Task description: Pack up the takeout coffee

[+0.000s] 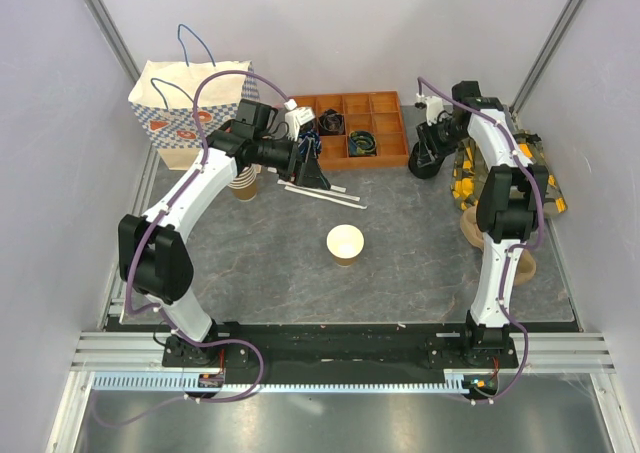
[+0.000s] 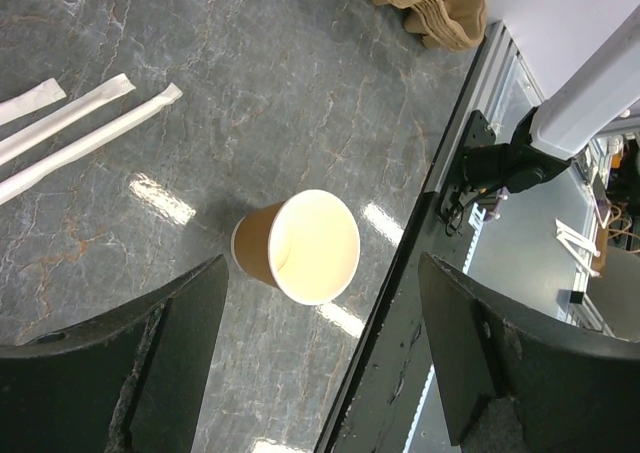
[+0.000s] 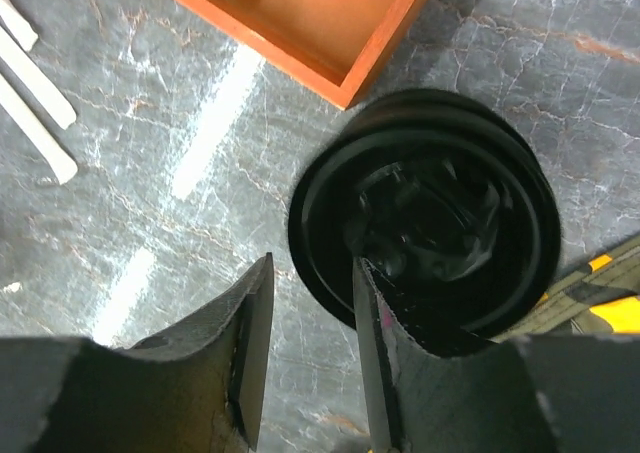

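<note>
The tan paper coffee cup [image 1: 346, 243] stands upright in the middle of the table, cream inside, with no lid on it. It also shows in the left wrist view [image 2: 310, 245]. My left gripper [image 1: 308, 165] is open and empty, raised behind the cup [image 2: 320, 373]. Round black lids [image 3: 430, 223] sit in a pile by the orange tray's right end [image 1: 428, 163]. My right gripper [image 3: 312, 358] is over them with the jaws narrowly apart: one finger sits inside the top lid's rim and the other outside it.
An orange compartment tray [image 1: 385, 153] stands at the back, with a paper bag [image 1: 185, 108] at back left. A stack of lidless cups [image 1: 245, 183] and wrapped straws [image 1: 325, 193] lie near the left gripper. Cardboard carriers [image 1: 472, 228] and a yellow-black object [image 1: 462, 178] sit at the right.
</note>
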Motion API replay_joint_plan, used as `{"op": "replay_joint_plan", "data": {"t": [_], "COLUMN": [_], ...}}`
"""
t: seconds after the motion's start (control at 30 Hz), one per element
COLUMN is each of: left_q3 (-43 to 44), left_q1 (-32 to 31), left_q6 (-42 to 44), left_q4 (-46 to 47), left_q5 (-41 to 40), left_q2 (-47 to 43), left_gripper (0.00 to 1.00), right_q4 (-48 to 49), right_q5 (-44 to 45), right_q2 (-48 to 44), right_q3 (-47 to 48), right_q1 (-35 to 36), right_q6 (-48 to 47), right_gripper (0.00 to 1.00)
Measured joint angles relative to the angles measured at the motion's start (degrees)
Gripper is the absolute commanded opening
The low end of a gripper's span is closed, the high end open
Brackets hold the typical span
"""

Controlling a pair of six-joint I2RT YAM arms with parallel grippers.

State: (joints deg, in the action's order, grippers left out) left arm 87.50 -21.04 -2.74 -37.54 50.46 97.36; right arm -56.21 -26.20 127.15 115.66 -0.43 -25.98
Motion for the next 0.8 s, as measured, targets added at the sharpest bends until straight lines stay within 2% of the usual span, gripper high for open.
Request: {"op": "replay_joint_plan", "data": {"t": [0.27,0.43,0.8], "left_q3": [0.0,0.0,0.0], "left_q1": [-0.1,-0.1,-0.1], "left_q6": [0.0,0.0,-0.6], "left_q4": [0.4,0.5,1.7], "left_q5": [0.9,0.9,0.9], "left_q2": [0.0,0.0,0.0], "left_gripper": [0.83,0.83,0.83], "right_q4": [-0.7,1.7,2.6], "right_q5": [2.7,6.1,11.2], "right_q2": [-0.6,-0.6,2.1], "right_q3": [4.8,9.7,11.6], "right_q1": [-0.5,-1.8,-2.3], "right_q6": [0.3,1.2,0.9], "right_gripper": [0.36,0.38,0.38]}}
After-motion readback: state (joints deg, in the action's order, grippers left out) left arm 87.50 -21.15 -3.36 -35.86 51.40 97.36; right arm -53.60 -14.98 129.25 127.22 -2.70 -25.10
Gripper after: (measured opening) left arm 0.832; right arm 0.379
